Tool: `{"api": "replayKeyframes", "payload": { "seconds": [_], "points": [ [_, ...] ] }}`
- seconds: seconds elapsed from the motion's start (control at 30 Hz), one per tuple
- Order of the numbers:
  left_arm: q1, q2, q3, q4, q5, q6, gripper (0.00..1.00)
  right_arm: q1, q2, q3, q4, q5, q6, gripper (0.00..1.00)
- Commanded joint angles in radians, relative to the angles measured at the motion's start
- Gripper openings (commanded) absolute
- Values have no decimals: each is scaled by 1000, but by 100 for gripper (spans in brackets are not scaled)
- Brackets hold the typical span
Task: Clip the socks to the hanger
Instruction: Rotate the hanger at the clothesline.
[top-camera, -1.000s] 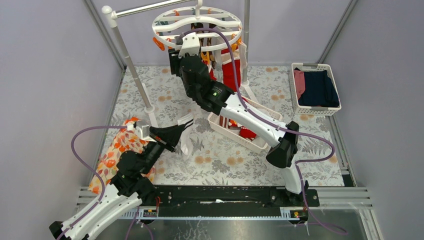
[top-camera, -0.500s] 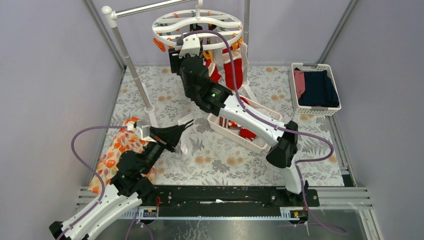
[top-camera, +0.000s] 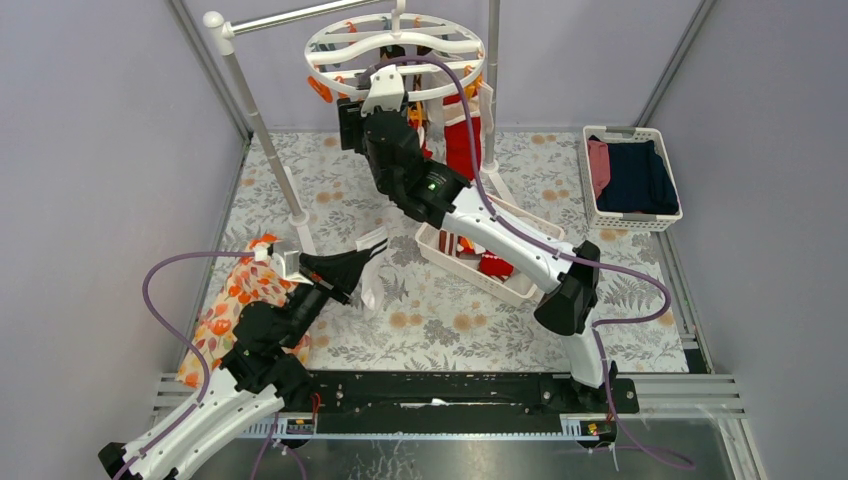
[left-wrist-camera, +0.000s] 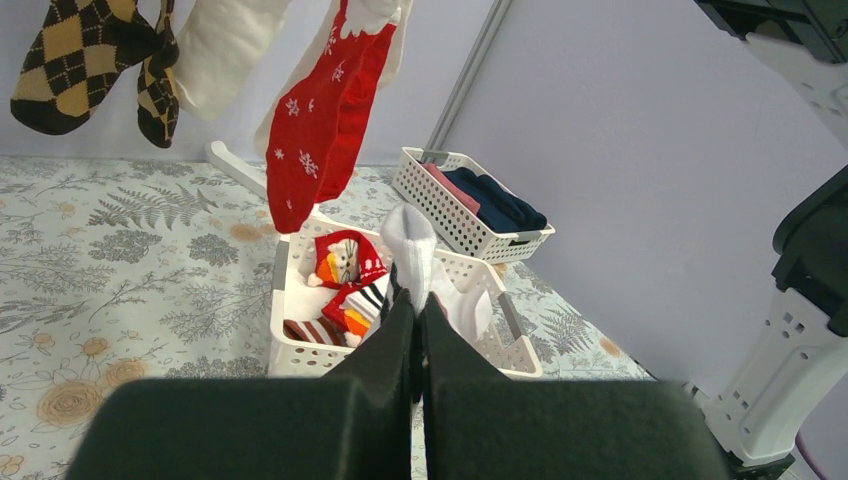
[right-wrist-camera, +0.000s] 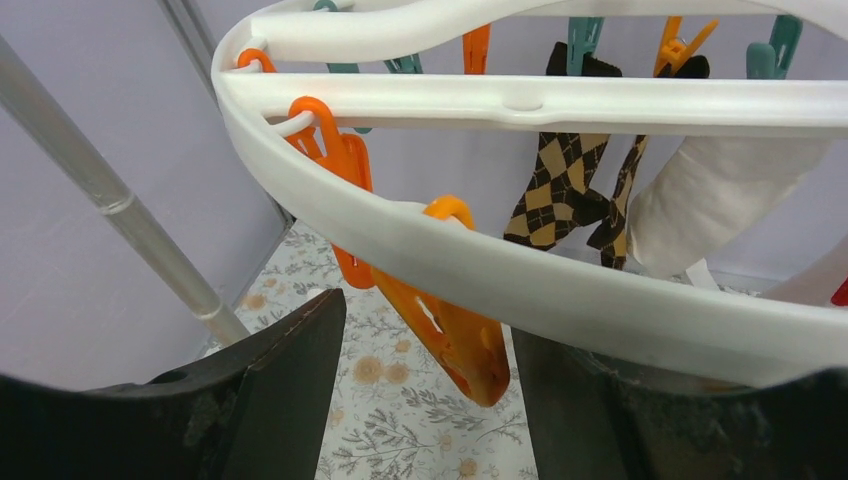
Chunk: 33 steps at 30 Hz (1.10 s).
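Observation:
The hanger (top-camera: 330, 45), a white ring with orange and teal clips, hangs at the back. Clipped on it are a red snowflake sock (left-wrist-camera: 320, 130), argyle socks (right-wrist-camera: 555, 190) and a white sock (right-wrist-camera: 710, 190). My right gripper (right-wrist-camera: 430, 310) is open just under the ring's rim (right-wrist-camera: 560, 280). An orange clip (right-wrist-camera: 455, 345) dangles between its fingers, touching neither. In the top view that gripper (top-camera: 375, 100) sits below the ring's near-left side. My left gripper (left-wrist-camera: 418, 300) is shut on a white sock (left-wrist-camera: 410, 240). It holds the sock (top-camera: 372, 285) well above the mat, left of the basket.
A white slatted basket (top-camera: 520, 288) with several more socks stands mid-mat under the right arm. Another basket (top-camera: 662, 220) with navy and pink clothes is at the right. An orange floral cloth (top-camera: 235, 300) lies at the left. A grey pole (top-camera: 265, 140) slants down from the back left.
The right gripper's jaws have spread wider under the ring, and the hanger with its hanging socks has swayed slightly. The left arm and its white sock have not moved.

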Motion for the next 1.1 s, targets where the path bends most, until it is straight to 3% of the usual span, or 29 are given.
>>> {"api": "replayKeyframes", "payload": {
  "seconds": [0.0,0.37,0.87,1.07],
  "points": [
    [8,-11,-7,21,8,7,0,-21,-75,46,-21,-6,44,69],
    [8,-8,-10,22,5,8,0,-23,-101,49,-98,-39,90,69],
    [8,-1,-9,35,8,9,0,-11,-147,-5,-27,38,-20,68],
    [8,-6,-8,30,8,9,0,-12,-165,-21,-108,-47,53,69]
  ]
}}
